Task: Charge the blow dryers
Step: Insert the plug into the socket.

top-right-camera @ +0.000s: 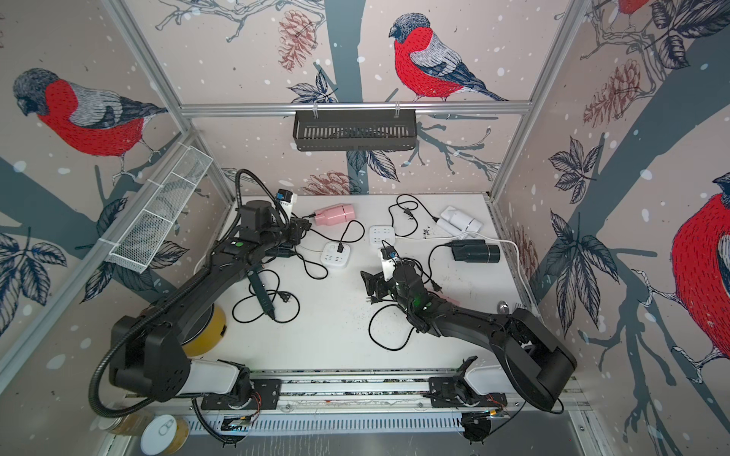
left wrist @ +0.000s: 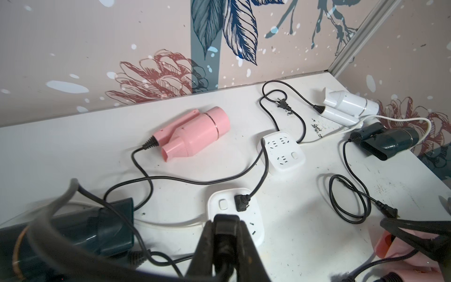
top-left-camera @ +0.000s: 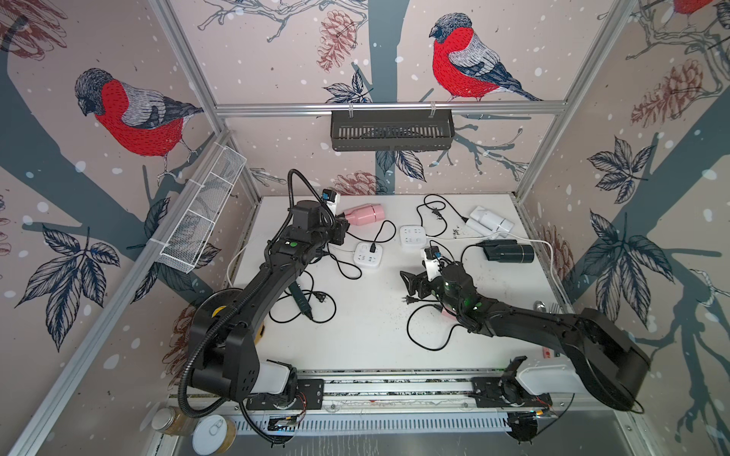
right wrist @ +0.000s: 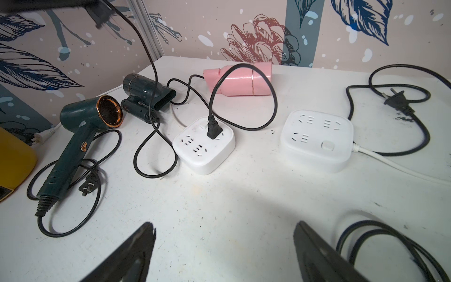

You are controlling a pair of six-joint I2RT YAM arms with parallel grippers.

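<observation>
The left tool [left wrist: 224, 223] is pressed together on a black plug [left wrist: 223, 241], hanging high over the table, to the left of the occupied power strip [left wrist: 235, 214] (one plug is seated in it, its cord running to the pink blow dryer [left wrist: 195, 134] just beyond the strip). The pinched plug's cord seems to drop to the folded dark blow dryer [right wrist: 144, 95] beside that strip. The right tool [right wrist: 224, 230] stands spread wide and empty, low over bare tabletop [right wrist: 219, 195] in front of the strip. A white blow dryer [left wrist: 346, 107] and a second dark blow dryer [left wrist: 385, 144] lie well past the strip, beyond the free power strip [left wrist: 283, 151], their plugs loose. The plug looks small, rigid and rather slick, best held across its flat body behind the prongs; the cord is limp and will drag, and the light strip may skid under a push, so bracing it seems wise
</observation>
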